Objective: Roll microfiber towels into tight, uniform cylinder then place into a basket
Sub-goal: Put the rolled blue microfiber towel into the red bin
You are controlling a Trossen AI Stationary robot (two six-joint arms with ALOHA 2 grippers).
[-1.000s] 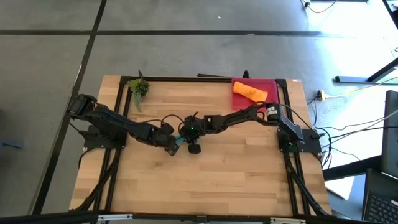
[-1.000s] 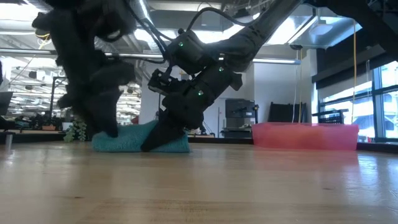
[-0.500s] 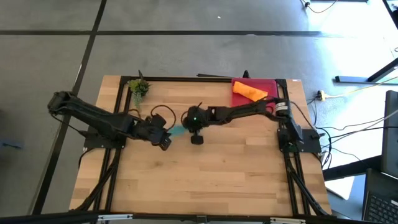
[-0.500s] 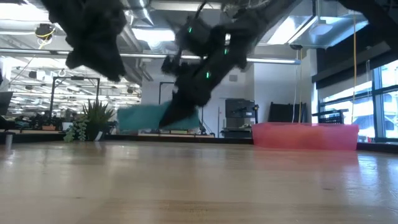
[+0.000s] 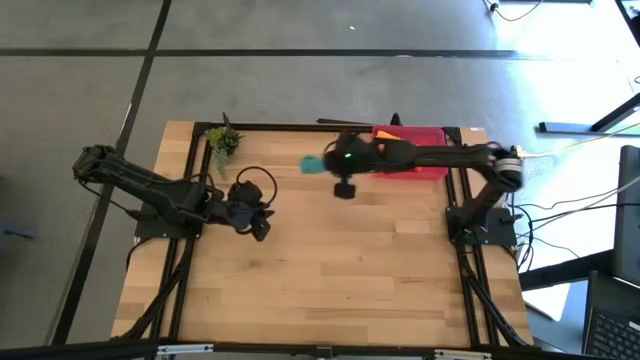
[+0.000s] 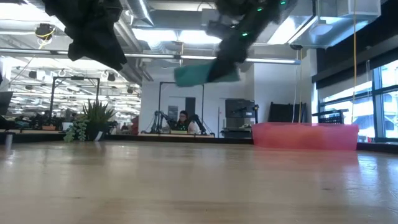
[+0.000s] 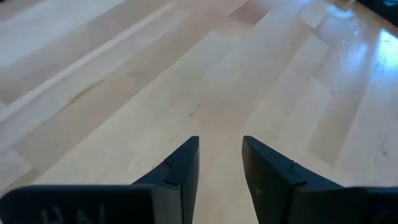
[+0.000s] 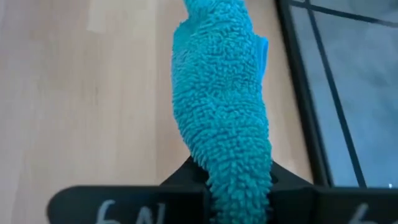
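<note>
The right gripper [image 5: 322, 163] is clamped on the teal towel [image 5: 312, 163], which hangs rolled and limp out past the fingers in the right wrist view [image 8: 224, 112]. In the high view the gripper sits in the upper middle of the frame, on the near side of the table's [image 5: 330, 270] far edge, with the towel sticking out toward the left of it. The low view shows the towel [image 6: 198, 74] well clear of the tabletop, high in the middle of the frame, held from its right end. The right arm stretches leftward across the basket [image 5: 432, 136], which lies at the upper right of the table in the high view, so much of the basket is hidden under it; a sliver of the orange towel [image 5: 385, 131] shows at the basket's upper left. In the low view the basket [image 6: 305, 135] stands at the right. The left gripper [image 5: 259, 222] waits over the left middle of the table, its fingers [image 7: 180, 171] a narrow gap apart and holding nothing. A small plant [image 5: 222, 141] stands at the table's upper left.
</note>
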